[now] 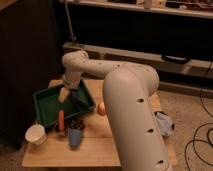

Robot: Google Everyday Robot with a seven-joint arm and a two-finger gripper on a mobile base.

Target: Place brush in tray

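Note:
The green tray (47, 107) sits on the left part of the wooden table. My gripper (68, 93) hangs at the end of the white arm, low over the tray's right half. A slim dark shape that looks like the brush (79, 103) slants from the gripper down to the right, toward the tray's right rim. I cannot tell whether it is held or lying in the tray. A pale tan piece (62, 95) shows just left of the gripper.
In front of the tray stand an orange stick (61, 120), a dark bowl (76, 123), a blue cup (75, 136) and a white cup (36, 134). An orange ball (101, 108) lies right of the tray. My arm's big white link (132, 115) covers the table's right side.

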